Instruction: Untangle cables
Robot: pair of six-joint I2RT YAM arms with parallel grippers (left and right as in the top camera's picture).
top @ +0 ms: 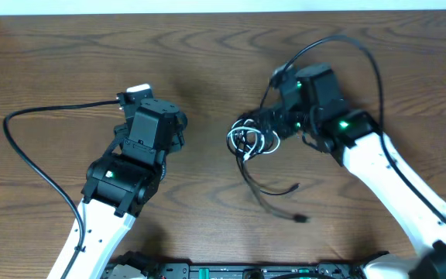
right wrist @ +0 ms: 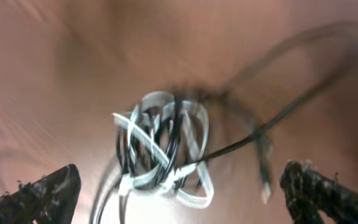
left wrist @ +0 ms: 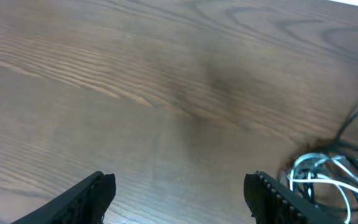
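Near the middle of the desk (top: 207, 54), the cables (top: 248, 141) lie as one small knot of black and white loops. Two loose black strands (top: 263, 188) trail out of the knot toward the robot's side, one ending in a small plug (top: 301, 219).

Directly over the knot hangs the right tool (right wrist: 180, 177), fingers spread wide with the loops framed between them. It looks released and empty, though its wrist view is blurred, so a light touch cannot be ruled out. Well to the left of the knot, the left tool (left wrist: 179, 183) is also spread open, with only bare wood between its fingers.

The step in hand looks like a new grasp by the right tool, which has just let go of the cables. It would go best as a pinch on a single outer loop at the knot's rim — not a bite on the whole clump, which would likely only cinch it. The left tool probably needs to come in beside the knot and take a trailing strand, so the two can draw apart slowly and low, easing off if the loops tighten.
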